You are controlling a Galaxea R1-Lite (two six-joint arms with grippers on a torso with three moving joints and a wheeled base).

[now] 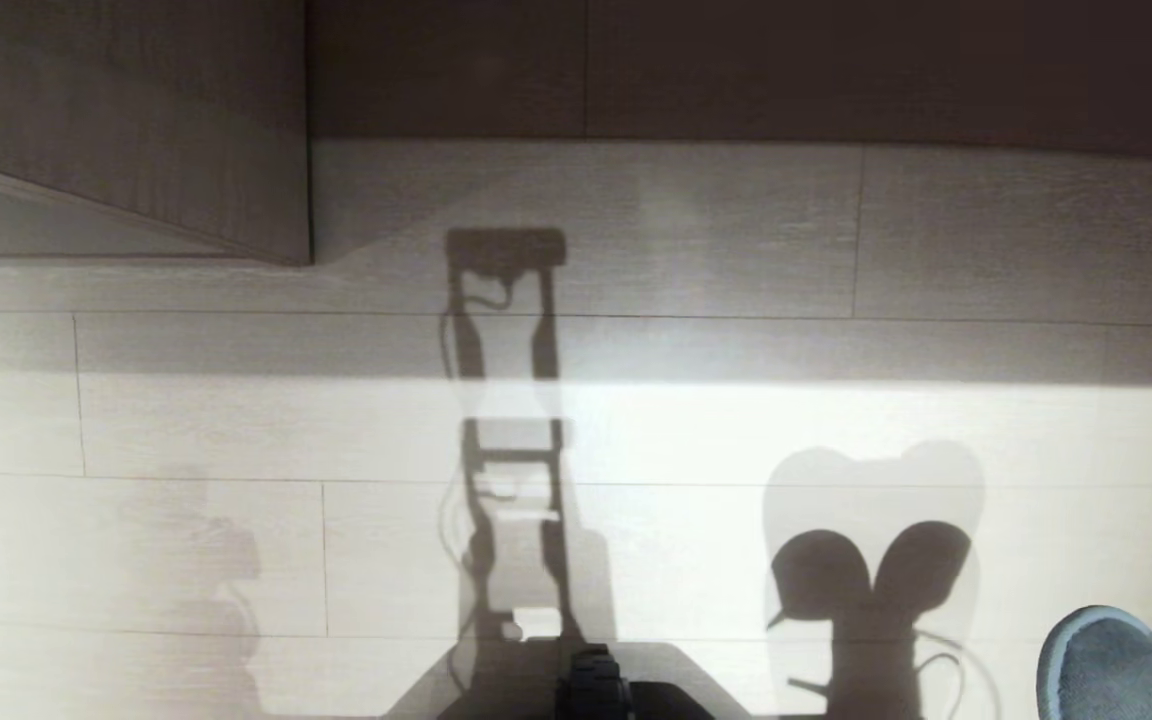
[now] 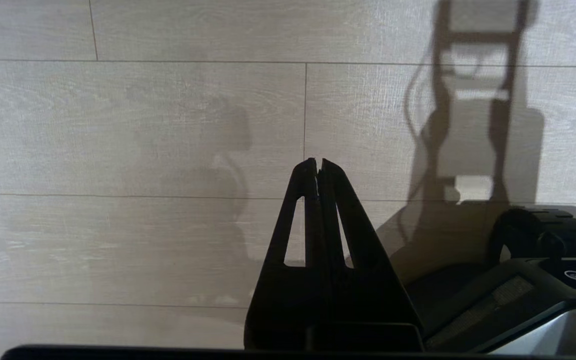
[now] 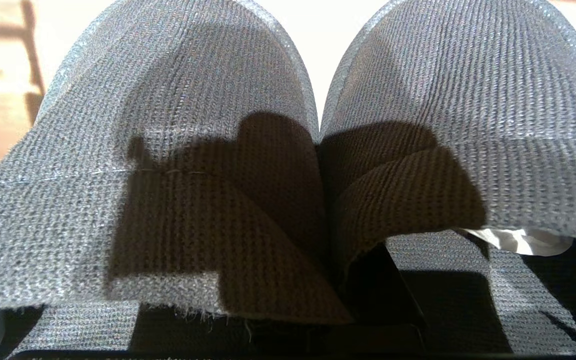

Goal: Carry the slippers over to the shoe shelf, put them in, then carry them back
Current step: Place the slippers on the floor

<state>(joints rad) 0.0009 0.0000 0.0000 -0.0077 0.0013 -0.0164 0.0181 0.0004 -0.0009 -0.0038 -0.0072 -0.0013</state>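
Right tool (image 3: 328, 280) is clenched on the slippers (image 3: 318, 165): in its wrist view you see the two grey-blue knit toe bands side by side, their inner edges bunched together where the dark fingers pinch them, with a scrap of white lining showing under one band. In your head view only the rounded toe ends of the slippers (image 1: 1116, 665) show, at the lower right corner, hanging above the floor (image 1: 736, 430). Their shadow lies on the boards just to the left of them as two dark lobes. Left tool (image 2: 318, 167) is clenched on nothing; you see its two black fingers pressed tip to tip, pointing over the pale wood-grain boards, with part of the robot's dark base (image 2: 533, 250) beside it. You also see the robot's tall shadow running up the middle of the floor in the head view, crossing a bright band of light. At the upper left of that view stands a corner of a pale wood-grain panel (image 1: 136, 110), and a dark strip runs along the top edge beyond the boards.
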